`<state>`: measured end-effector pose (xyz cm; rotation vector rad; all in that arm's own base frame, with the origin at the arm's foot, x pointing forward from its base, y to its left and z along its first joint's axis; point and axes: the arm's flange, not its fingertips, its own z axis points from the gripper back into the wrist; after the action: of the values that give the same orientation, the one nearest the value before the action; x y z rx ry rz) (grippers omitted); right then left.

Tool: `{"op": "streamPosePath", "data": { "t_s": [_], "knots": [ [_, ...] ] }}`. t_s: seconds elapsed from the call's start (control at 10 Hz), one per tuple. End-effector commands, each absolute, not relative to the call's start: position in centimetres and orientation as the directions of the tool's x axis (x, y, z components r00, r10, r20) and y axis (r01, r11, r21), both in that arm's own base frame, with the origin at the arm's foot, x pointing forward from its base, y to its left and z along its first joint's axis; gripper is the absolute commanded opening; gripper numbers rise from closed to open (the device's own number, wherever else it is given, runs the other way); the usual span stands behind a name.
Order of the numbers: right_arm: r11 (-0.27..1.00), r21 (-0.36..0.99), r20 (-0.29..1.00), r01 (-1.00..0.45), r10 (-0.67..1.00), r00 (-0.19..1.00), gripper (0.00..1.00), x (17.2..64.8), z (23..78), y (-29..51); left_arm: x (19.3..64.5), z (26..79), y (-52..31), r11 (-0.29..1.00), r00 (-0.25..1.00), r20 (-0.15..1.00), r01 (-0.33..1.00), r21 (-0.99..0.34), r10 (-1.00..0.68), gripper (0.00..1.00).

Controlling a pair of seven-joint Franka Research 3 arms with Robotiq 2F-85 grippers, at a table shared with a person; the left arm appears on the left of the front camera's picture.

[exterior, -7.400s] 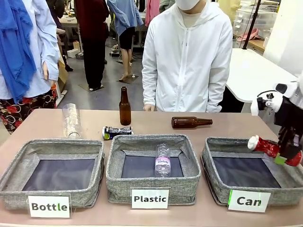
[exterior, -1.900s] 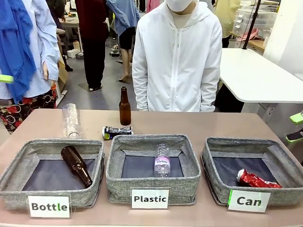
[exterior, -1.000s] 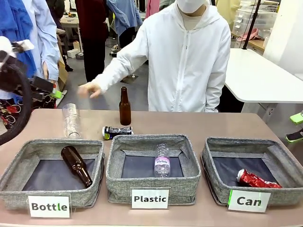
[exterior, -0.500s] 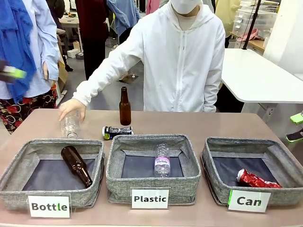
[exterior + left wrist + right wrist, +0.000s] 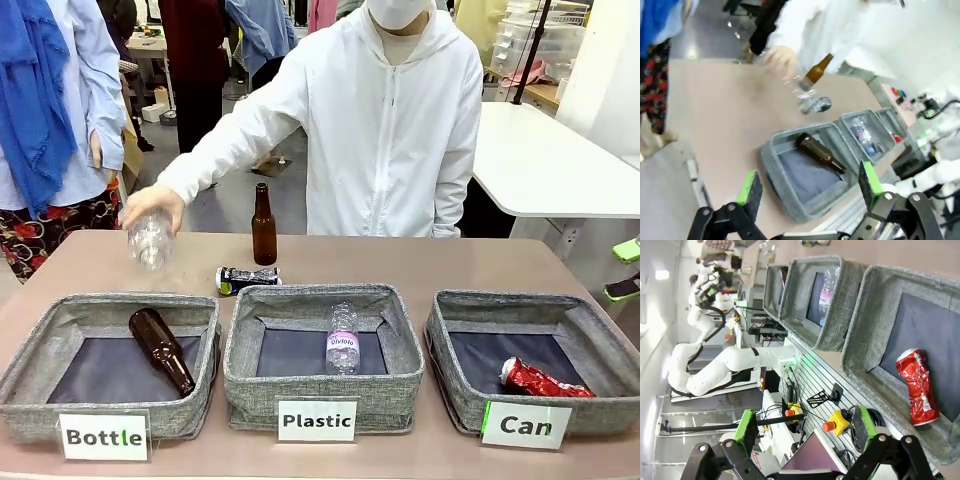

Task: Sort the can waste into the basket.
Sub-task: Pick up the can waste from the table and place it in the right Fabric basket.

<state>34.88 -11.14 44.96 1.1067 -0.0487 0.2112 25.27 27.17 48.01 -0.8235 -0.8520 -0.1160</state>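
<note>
Right wrist view, red can (image 5: 918, 387): crumpled, shiny, white marks; lies on the dark lining of the Can basket (image 5: 860, 340), ahead of the right gripper (image 5: 804, 427)
Black can (image 5: 247, 279): on its side on the table, blue and yellow-green marks, well beyond the left gripper (image 5: 807, 187)
Basket edges: red can near a corner, bare lining beside it
Right gripper: fingers wide apart, nothing between them
Left gripper: fingers wide apart, empty, short of the Bottle basket (image 5: 790, 200)
Person's hand (image 5: 152, 205): grips a clear bottle (image 5: 150, 242)
</note>
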Motion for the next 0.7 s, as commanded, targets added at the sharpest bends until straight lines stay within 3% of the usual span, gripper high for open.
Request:
{"op": "streamPosePath", "data": {
  "t_s": [0.0,0.3,0.6],
  "knots": [
    [0.434,0.876,0.163,-0.211,0.146,0.976,1.00,34.7,44.8,-11.1,25.0,45.7,28.5,0.649,0.664,0.705,0.426,-0.630,0.249,1.00],
    [0.434,0.876,0.163,-0.211,0.146,0.976,1.00,34.7,44.8,-11.1,26.6,45.7,27.4,0.649,0.684,0.699,0.438,-0.622,0.208,1.00],
    [0.434,0.876,0.163,-0.211,0.146,0.976,1.00,34.7,44.8,-11.1,36.3,48.9,19.9,0.655,0.764,0.642,0.520,-0.547,-0.070,1.00]
  ]
}}
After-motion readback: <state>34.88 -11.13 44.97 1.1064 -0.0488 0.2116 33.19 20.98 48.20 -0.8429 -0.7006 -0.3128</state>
